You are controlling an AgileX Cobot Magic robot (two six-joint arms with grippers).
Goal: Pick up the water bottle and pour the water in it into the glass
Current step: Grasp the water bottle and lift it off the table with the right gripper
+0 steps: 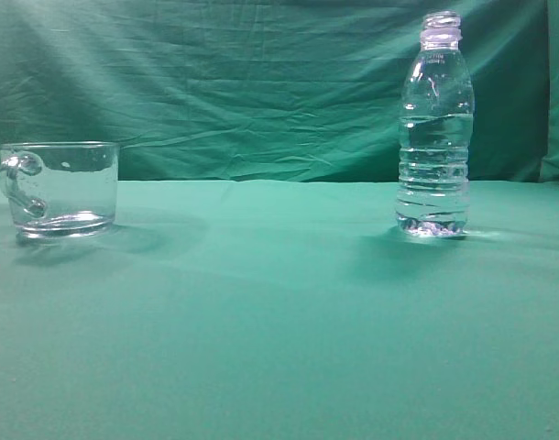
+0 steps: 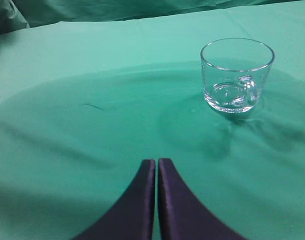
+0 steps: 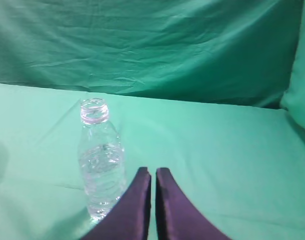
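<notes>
In the exterior view no arm shows. The glass (image 1: 60, 189) stands at the left on the green cloth (image 1: 279, 321), its handle turned to the left. The water bottle (image 1: 434, 128) stands upright, well apart at the right, without cap. The water (image 1: 434, 170) reaches about the shoulder. No label or writing can be read.

In the left wrist view, the left gripper (image 2: 156, 162) is clenched, its dark fingers (image 2: 142, 200) cut off by the lower edge. The glass (image 2: 236, 75) stands ahead, to the right.

In the right wrist view, the right gripper (image 3: 152, 171) is also clenched on nothing. The water bottle (image 3: 100, 160) stands just left of it.
</notes>
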